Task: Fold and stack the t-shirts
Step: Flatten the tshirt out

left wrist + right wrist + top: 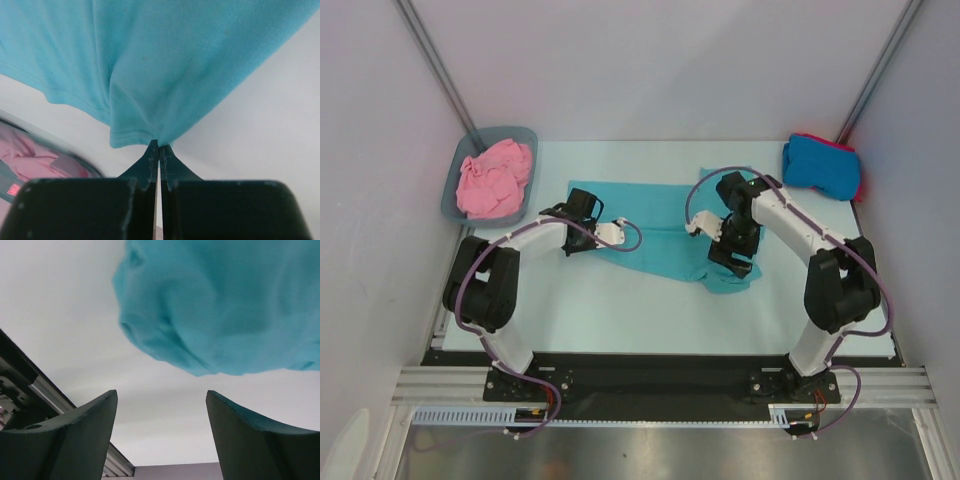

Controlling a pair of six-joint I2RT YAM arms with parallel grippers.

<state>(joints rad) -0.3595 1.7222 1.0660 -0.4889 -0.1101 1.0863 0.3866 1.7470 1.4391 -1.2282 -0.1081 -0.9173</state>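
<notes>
A teal t-shirt (650, 225) lies spread across the middle of the table. My left gripper (575, 210) is at its left edge and is shut on the hem (159, 145), with the cloth (165, 65) stretching away from the fingertips. My right gripper (733, 262) is open and empty at the shirt's bunched near-right corner (725, 280). That teal cloth (225, 305) lies just beyond its fingers (235, 425) without touching them. A pink t-shirt (495, 180) is crumpled in the tub. A folded bright blue t-shirt (820, 165) lies at the far right with a red one's edge (835, 146) showing under it.
The grey-blue plastic tub (455, 185) stands at the far left; it and the pink cloth (30, 160) also show low in the left wrist view. The metal rail (30, 385) of the table's near edge shows in the right wrist view. White walls close in the table.
</notes>
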